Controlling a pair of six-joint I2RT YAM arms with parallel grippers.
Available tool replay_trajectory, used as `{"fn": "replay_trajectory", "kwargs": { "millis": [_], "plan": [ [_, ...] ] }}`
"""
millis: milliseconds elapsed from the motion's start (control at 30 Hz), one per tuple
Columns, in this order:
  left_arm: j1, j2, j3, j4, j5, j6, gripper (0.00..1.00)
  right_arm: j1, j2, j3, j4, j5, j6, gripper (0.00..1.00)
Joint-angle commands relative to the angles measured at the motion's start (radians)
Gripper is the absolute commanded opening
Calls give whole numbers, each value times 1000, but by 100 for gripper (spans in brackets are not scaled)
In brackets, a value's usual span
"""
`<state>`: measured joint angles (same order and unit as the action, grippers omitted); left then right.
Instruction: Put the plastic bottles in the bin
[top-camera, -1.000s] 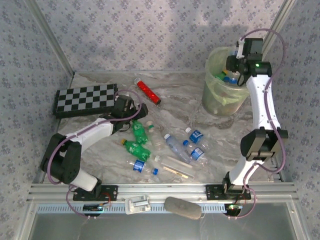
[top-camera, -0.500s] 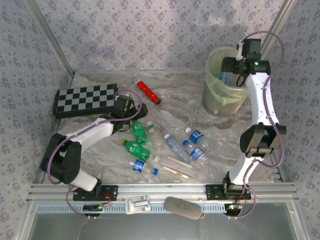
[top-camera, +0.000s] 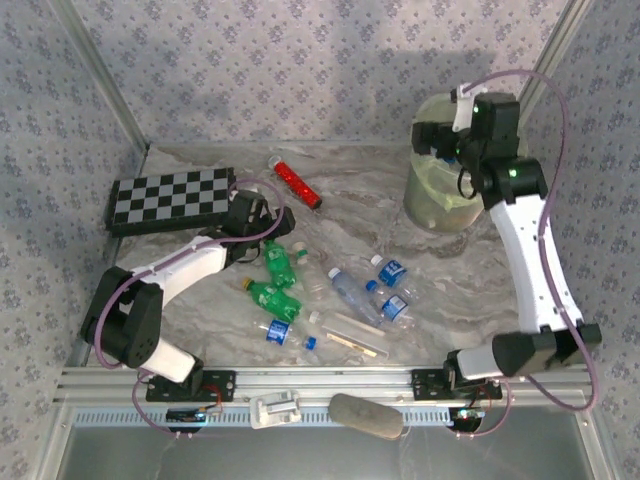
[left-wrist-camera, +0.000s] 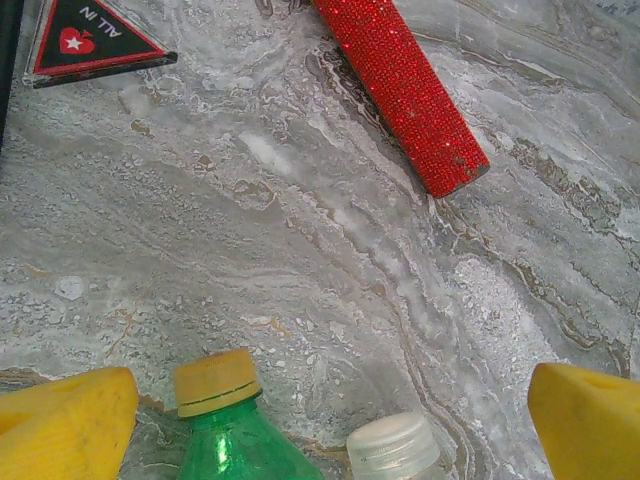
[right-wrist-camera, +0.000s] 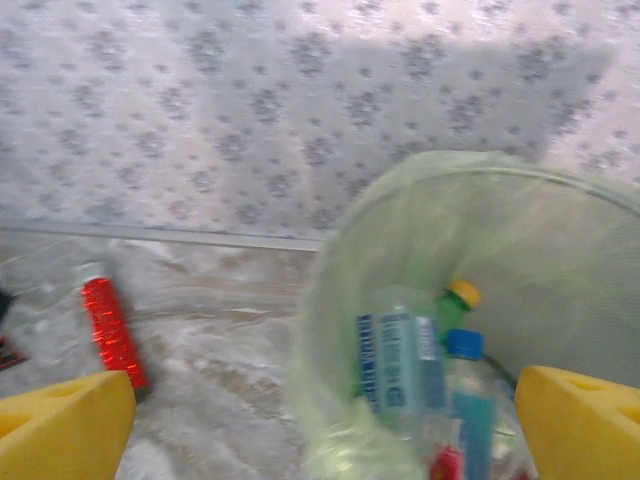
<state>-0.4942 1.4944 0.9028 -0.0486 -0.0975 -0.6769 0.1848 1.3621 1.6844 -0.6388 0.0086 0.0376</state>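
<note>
Left jaws: wide, empty, low over a green bottle (left-wrist-camera: 232, 445) (yellow cap) on the worktop (left-wrist-camera: 250, 230). Right jaws: wide, empty, by the bin (right-wrist-camera: 570, 250), which holds at least four bottles (right-wrist-camera: 400, 350); their blue labels are unreadable. Loose bottles (top-camera: 352, 290) lie mid-worktop. Black card (left-wrist-camera: 90, 40) reads "ALL IN".

right end effector (right-wrist-camera: 322, 415): jaws closed → spread wide | position: shifted left over bin (top-camera: 424, 200)
</note>
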Motion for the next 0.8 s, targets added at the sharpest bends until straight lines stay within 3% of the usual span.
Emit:
{"fn": "replay_trajectory", "kwargs": {
  "millis": [0, 333, 567, 767],
  "plan": [
    [-6, -9, 18, 26, -19, 18, 100, 66, -66, -128, 33, -124, 9, 99],
    [4, -36, 1, 21, -37, 28, 100, 241, -105, -361, -107, -171, 67, 99],
    [6, -46, 1, 16, -38, 33, 100, 325, -39, -439, -278, -61, 94, 99],
    [6, -39, 13, 12, -35, 34, 100, 329, 8, -483, -363, 46, 160, 98]
  ]
}}
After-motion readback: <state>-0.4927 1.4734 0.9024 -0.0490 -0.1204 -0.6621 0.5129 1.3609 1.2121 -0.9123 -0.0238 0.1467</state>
